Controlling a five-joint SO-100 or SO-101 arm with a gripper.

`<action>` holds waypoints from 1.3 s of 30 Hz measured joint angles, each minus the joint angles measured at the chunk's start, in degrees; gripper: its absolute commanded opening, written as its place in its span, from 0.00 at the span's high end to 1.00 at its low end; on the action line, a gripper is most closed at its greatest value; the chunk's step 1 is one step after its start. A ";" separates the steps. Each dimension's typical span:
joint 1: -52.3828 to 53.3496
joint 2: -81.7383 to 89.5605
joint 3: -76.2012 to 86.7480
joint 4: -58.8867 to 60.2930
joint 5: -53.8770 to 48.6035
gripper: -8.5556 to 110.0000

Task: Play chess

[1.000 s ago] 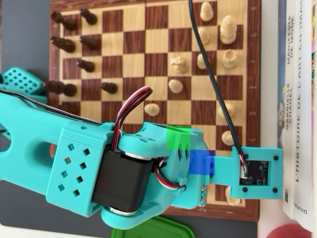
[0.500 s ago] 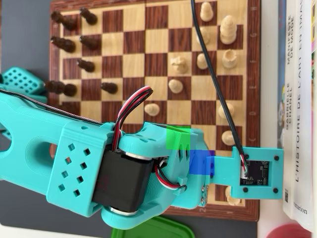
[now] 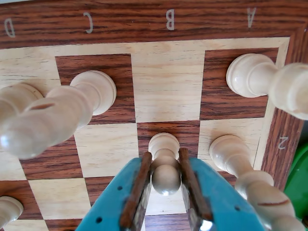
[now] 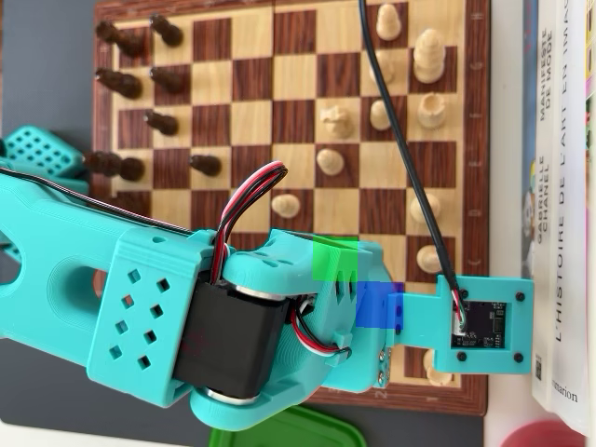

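Nothing has shifted over the last second in the overhead view, so I judge the grasp settled and the lift not yet begun. Both my fingers [image 3: 139,192] are clamped on the head of a white pawn [image 3: 165,168], its base on a dark square low in the wrist view's centre. My arm [image 4: 140,307] reaches across the chessboard's [image 4: 289,121] lower edge in the overhead frame.

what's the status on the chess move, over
End effector shut on white pawn. Pawn base on the chessboard, dark square. Neighbouring white pieces crowd both sides.
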 measured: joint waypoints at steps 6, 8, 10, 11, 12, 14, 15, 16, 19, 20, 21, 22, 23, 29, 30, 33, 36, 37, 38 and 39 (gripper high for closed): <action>0.00 0.00 0.00 0.00 0.00 0.87; 0.00 0.00 0.00 0.00 0.00 0.87; 0.00 0.09 0.00 0.00 0.00 0.87; 0.00 0.62 0.00 0.00 0.00 0.87; 0.00 1.23 0.35 0.00 0.00 0.87; -0.09 2.90 1.58 0.00 0.00 0.87; -0.09 3.69 2.29 0.00 0.00 0.87; -0.09 4.48 3.08 0.00 0.00 0.87; -0.09 7.21 5.36 0.00 0.00 0.87; -0.09 8.09 6.15 0.00 0.00 0.87; -0.09 9.05 6.94 0.00 0.00 0.87; -0.09 9.84 7.65 0.00 0.00 0.87; -0.09 10.72 8.61 0.00 0.00 0.87; -1.41 15.91 13.89 0.00 2.11 0.87; -1.76 16.88 15.12 0.00 2.55 0.87; -2.99 19.69 18.63 -0.53 3.08 0.87; -4.39 22.24 22.41 -3.34 3.34 0.87; -4.66 22.94 23.82 -4.22 3.87 0.87; -4.83 23.47 25.05 -5.01 4.39 0.87; -4.92 23.82 26.10 -5.54 4.75 0.87</action>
